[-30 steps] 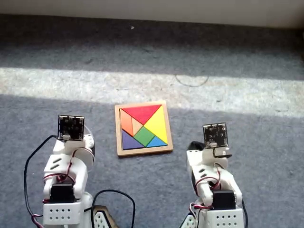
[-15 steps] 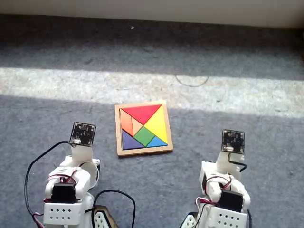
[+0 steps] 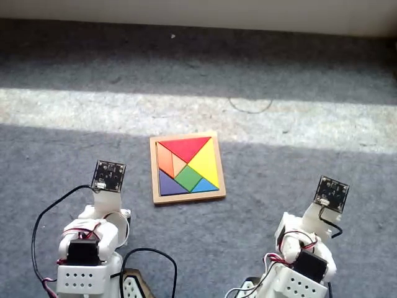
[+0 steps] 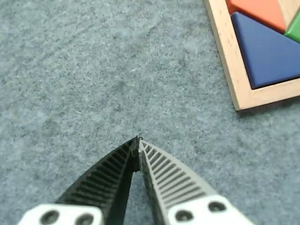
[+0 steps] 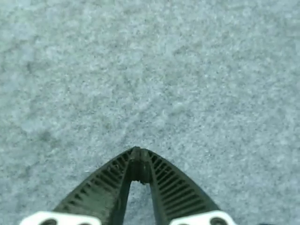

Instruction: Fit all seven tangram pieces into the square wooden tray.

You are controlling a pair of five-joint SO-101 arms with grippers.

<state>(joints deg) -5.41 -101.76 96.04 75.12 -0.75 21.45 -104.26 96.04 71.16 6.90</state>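
The wooden tray (image 3: 188,198) holds all seven tangram pieces (image 3: 189,162). The left gripper (image 4: 139,140), tips pressed together and empty, hovers near the tray's corner. The right gripper (image 5: 136,151), likewise closed on nothing, is well apart from the tray.

I've drawn both arms back from the tray (image 3: 186,198). The left arm (image 3: 99,226) folded away from the tray's left side early on. The right arm (image 3: 307,242) has swung further out from the tray's right side.
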